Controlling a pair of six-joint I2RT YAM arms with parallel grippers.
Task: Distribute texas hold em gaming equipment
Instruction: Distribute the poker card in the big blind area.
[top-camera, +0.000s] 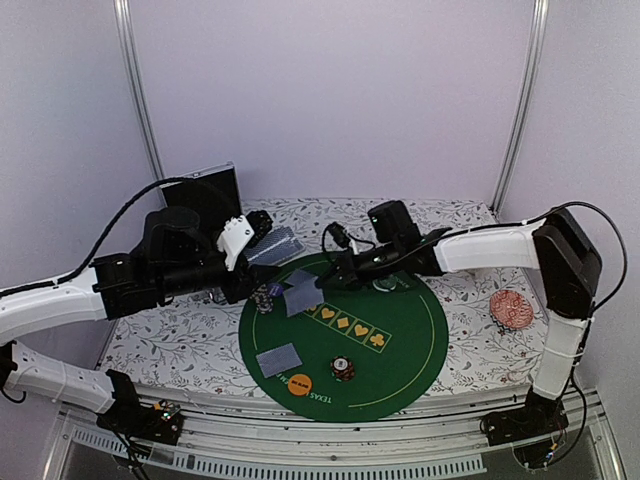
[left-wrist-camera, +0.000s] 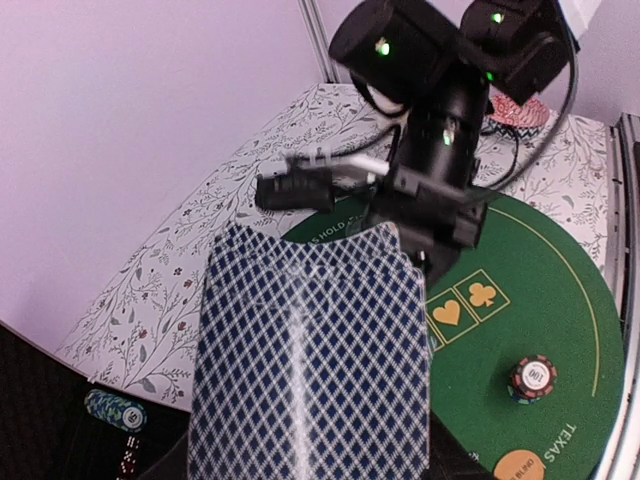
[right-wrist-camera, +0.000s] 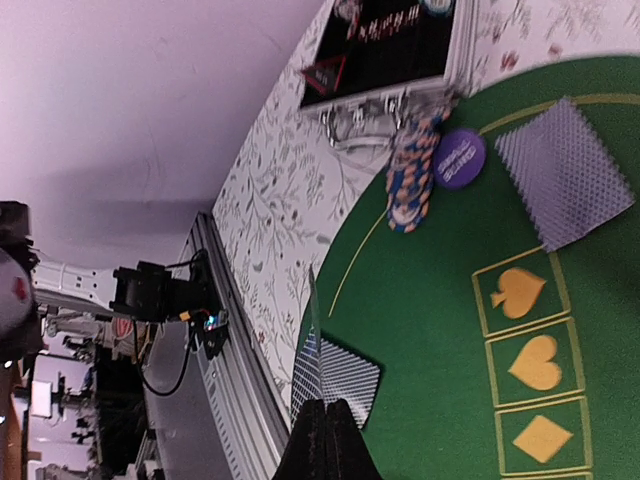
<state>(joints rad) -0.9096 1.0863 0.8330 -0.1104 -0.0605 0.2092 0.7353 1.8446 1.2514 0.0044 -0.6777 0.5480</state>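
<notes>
Right fingers (right-wrist-camera: 316, 445) are squeezed together on a small grey-blue-backed playing card (right-wrist-camera: 315, 320), seen edge-on as a thin sliver, up over the far side of the round green felt mat (top-camera: 400, 340). Left gripper (top-camera: 260, 240) is out toward the far left corner with a blue diamond-backed card (left-wrist-camera: 310, 360) filling its camera, and those fingers are partly closed. Two more lie flat on the mat: the far card (top-camera: 300, 297) just beside a purple disc (right-wrist-camera: 460, 158) and a tall blue-and-orange chip stack (right-wrist-camera: 413, 175), the near card (top-camera: 278, 358) closer to the bench's near edge, near an orange round disc (top-camera: 299, 383) and a short red-and-black chip stack (top-camera: 343, 368). In the far left corner sits the open black case (top-camera: 205, 190), red-edged triangle marker (right-wrist-camera: 325, 72) inside
</notes>
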